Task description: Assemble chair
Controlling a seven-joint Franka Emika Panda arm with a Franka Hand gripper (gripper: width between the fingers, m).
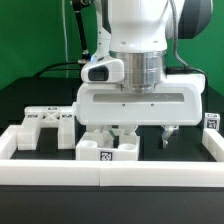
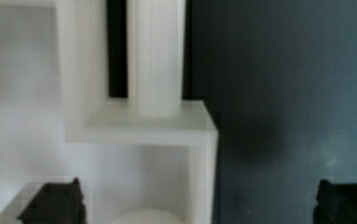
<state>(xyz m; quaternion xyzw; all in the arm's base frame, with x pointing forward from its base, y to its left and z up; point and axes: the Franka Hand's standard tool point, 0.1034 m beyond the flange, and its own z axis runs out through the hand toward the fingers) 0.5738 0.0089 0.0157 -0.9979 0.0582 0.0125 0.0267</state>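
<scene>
The chair is in loose white parts on the black table. A chunky white block [image 1: 103, 146] with small square tags sits near the front rail, just below my gripper [image 1: 148, 137]. In the wrist view a white slotted piece [image 2: 143, 125] with a long bar fills one half of the picture. My gripper [image 2: 201, 204] is open and wide, holding nothing. One dark fingertip [image 2: 54, 202] shows over the white piece and the other fingertip [image 2: 349, 200] over bare table. A second slotted white part [image 1: 45, 124] lies toward the exterior view's left, and a small tagged piece [image 1: 212, 124] at the right.
Long white border rails run along the front [image 1: 110, 172] and up the exterior view's left [image 1: 12, 140]. The arm's bulky white wrist [image 1: 140, 95] hides the middle of the table behind it. A green backdrop stands behind.
</scene>
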